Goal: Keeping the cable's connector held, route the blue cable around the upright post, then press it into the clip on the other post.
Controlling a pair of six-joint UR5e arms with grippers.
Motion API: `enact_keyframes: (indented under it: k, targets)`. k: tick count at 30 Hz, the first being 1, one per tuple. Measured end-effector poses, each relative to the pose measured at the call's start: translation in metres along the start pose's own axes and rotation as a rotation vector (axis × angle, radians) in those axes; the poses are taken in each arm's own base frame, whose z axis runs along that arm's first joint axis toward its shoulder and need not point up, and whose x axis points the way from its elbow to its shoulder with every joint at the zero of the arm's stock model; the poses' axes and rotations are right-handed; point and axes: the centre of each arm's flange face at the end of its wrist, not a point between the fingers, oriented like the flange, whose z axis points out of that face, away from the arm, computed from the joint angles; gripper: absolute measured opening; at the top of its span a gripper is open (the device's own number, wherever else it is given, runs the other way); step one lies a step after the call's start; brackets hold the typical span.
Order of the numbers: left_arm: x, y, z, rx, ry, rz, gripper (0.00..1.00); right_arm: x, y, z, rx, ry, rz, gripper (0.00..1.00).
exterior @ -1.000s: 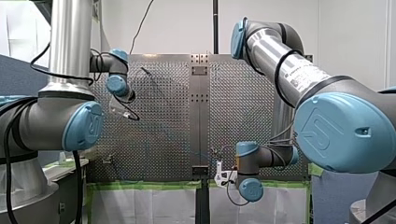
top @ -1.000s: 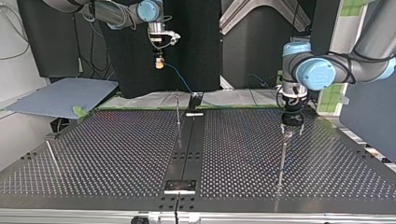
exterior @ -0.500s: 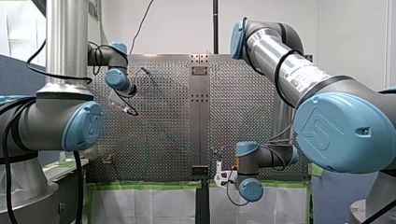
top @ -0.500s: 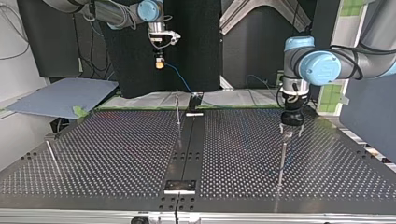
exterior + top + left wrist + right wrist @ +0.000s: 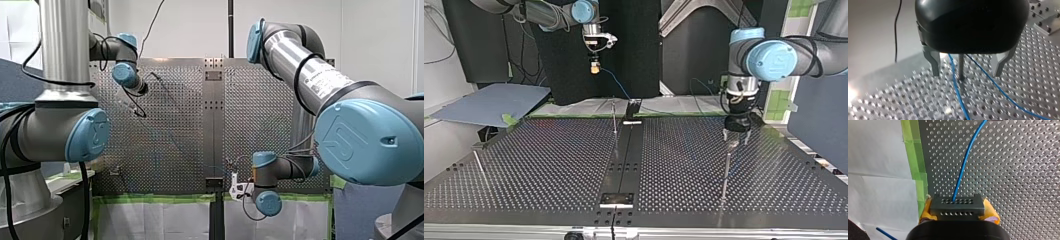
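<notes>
Connector [image 5: 957,206] sits clamped between my right gripper's [image 5: 958,210] yellow pads [image 5: 991,211], and the blue cable [image 5: 963,167] leads away from it over the perforated panel [image 5: 1023,182]. Farther off, my left gripper [image 5: 966,72] hangs spread and empty astride a post [image 5: 961,65], with cable strands passing on both sides of it. I judge the routing is underway. Next, grasp the cable and seat it in the clip, which I can't make out.
</notes>
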Motion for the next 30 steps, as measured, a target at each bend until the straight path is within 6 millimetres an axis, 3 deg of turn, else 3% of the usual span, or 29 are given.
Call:
enact_keyframes:
  k: [21, 30]
  targets:
    - [-0.043, -0.058, -0.068, 0.017, -0.097, 0.147, 1.0, 0.0, 0.0, 0.0, 0.001, 0.0, 0.001, 0.0]
    - [-0.042, -0.063, -0.076, 0.042, -0.033, 0.253, 1.0, 0.001, 0.002, 0.001, -0.001, 0.004, 0.008, 0.0]
